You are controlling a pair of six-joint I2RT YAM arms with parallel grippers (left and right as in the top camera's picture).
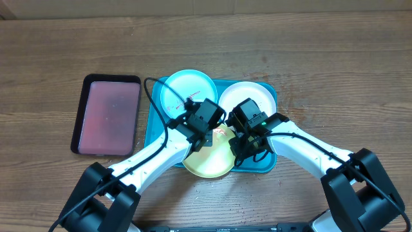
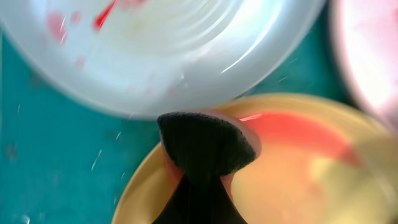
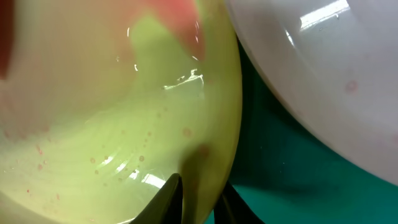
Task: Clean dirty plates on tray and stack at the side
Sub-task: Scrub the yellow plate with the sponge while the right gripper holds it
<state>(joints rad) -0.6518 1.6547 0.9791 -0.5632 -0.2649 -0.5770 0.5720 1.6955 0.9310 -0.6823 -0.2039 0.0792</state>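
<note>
The right gripper point(image 3: 200, 191) is nipped narrowly onto the right rim of the green plate point(image 3: 112, 124), one finger inside the rim and one outside. The left gripper point(image 2: 208, 149) has its dark fingers pressed together, tip down at the far rim of the same plate; whether anything thin sits between them I cannot tell. A red smear point(image 2: 298, 134) spreads over the plate just beside that tip.

The green plate lies at the front of the tray point(image 1: 265, 166), its front edge reaching over the tray's near rim. The blue plate point(image 1: 180, 90) sits in the tray's back left corner with faint red marks on it, its edge close over the green plate's rim right by the left fingers. The white plate point(image 1: 252, 96) sits in the back right corner, close to the green plate's rim on the right gripper's side. Both arms crowd over the middle of the tray and hide where the three plates meet.

Well to the left, apart from the tray, a black tray point(image 1: 108, 116) with a pinkish inside lies on the wooden table point(image 1: 322, 51).
</note>
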